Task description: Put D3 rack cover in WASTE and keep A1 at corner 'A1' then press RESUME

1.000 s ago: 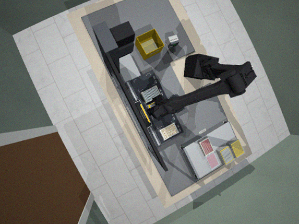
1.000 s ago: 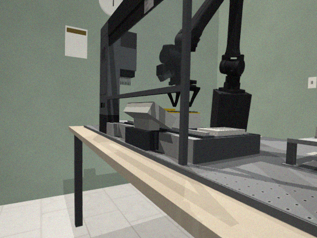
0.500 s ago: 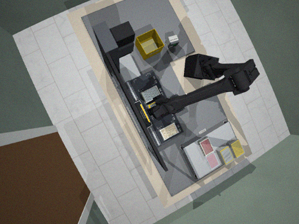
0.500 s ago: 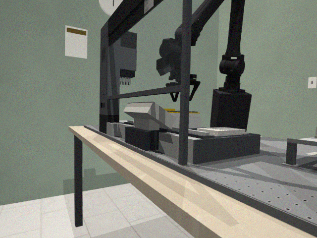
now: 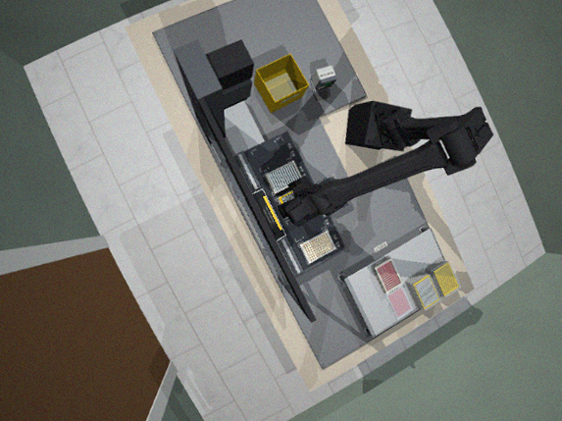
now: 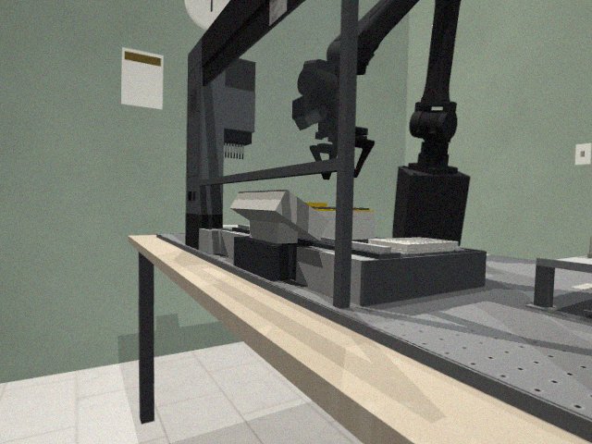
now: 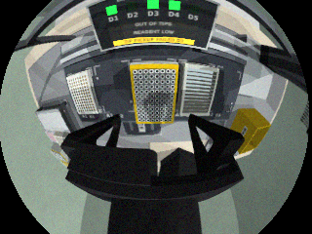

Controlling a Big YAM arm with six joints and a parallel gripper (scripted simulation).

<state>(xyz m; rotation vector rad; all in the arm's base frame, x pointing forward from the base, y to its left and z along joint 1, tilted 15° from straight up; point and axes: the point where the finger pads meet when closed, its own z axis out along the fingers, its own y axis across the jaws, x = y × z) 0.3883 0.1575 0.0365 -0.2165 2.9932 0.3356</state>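
deck (image 5: 311, 149): long dark platform under a gantry frame (image 6: 345, 157), positions side by side so labware sits in locators.
waste bin (image 5: 280, 83): yellow, open-topped, beyond the reservoir end of the deck; open room around its rim.
tip rack at d3 (image 7: 154, 93): yellow-edged, middle position, with a reservoir (image 7: 199, 89) close on one side and an empty position on the other; whether its cover is on, cannot tell.
gripper (image 7: 155, 132): hangs above the rack, fingers fully spread, holding nothing; the frame post stands near.
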